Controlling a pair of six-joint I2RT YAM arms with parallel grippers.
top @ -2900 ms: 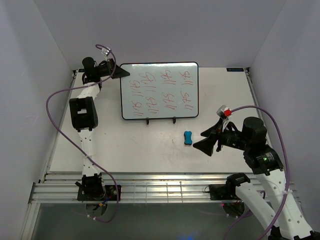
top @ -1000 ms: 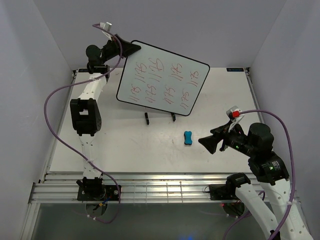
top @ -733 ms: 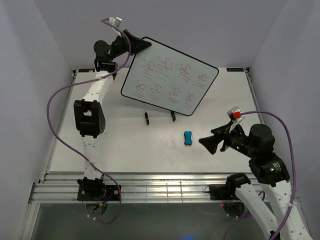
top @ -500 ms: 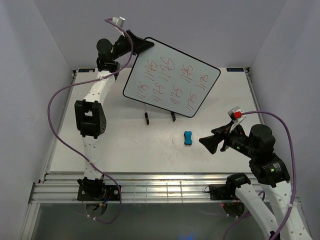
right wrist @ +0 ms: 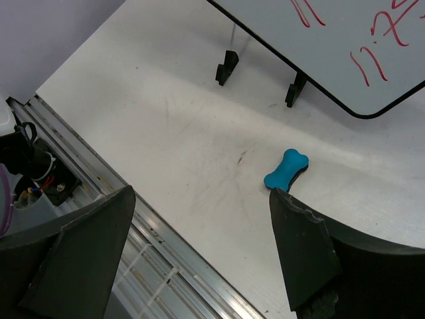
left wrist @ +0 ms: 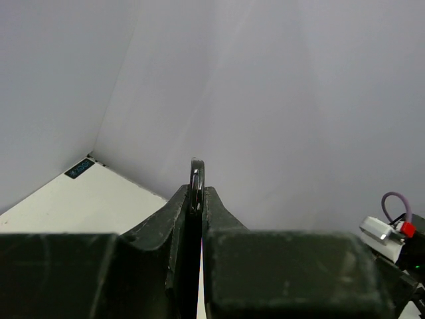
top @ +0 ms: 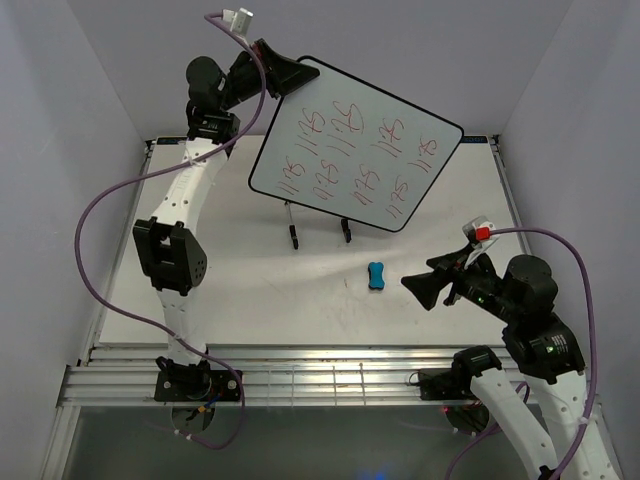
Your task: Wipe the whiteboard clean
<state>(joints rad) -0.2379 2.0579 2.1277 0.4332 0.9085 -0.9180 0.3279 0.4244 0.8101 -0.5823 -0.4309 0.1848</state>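
We've got the left gripper [top: 300, 75] clamped on the whiteboard [top: 355, 145]'s upper left corner, holding it tilted in the air over the wire stand [top: 318, 232], while the right gripper [top: 415, 291] hangs with jaws spread apart near the blue eraser [top: 376, 275].

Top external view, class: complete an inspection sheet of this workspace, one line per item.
Surface: white table, scuffed.
Job's things: whiteboard held tilted in the air, covered in red marks; blue eraser lying on the table, untouched.
Clutter: black wire stand under the board.
Tools: left tool shut on the whiteboard's corner; right tool open, empty, near the eraser.
Cables: a purple cable loops off each arm.
Surroundings: plain grey walls; metal rail at near edge.
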